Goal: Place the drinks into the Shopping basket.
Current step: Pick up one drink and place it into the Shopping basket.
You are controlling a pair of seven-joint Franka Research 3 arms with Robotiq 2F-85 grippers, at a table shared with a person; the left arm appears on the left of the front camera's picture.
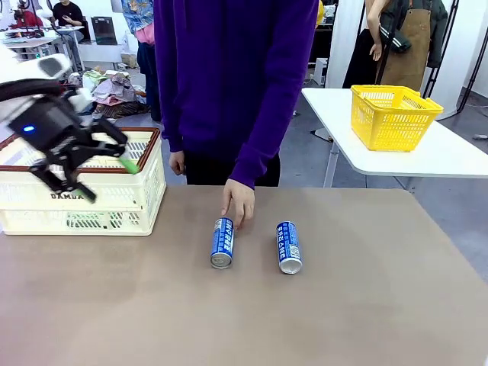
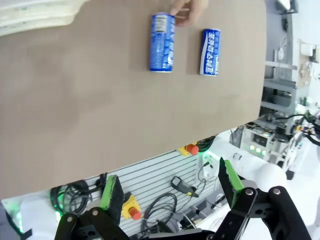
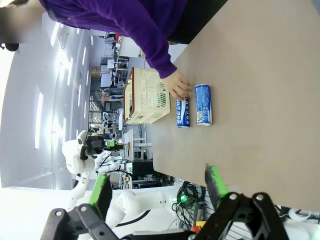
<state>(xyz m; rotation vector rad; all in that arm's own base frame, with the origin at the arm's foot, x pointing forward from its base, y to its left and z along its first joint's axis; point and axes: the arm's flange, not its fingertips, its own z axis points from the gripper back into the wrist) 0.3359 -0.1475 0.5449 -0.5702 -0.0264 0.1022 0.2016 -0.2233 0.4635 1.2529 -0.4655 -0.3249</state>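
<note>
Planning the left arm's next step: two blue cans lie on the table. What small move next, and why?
Probably swing the open left hand from by the Shopping basket toward the right blue can: it lies free on the table, while the person's fingers rest on the left blue can.

The left can (image 1: 222,242) and the right can (image 1: 289,247) lie side by side, apart, mid-way across the worktop (image 1: 343,305), a person's hand (image 1: 239,202) touching the left can's far end. The Shopping basket (image 1: 145,200) stands at the worktop's far-left corner.
</note>
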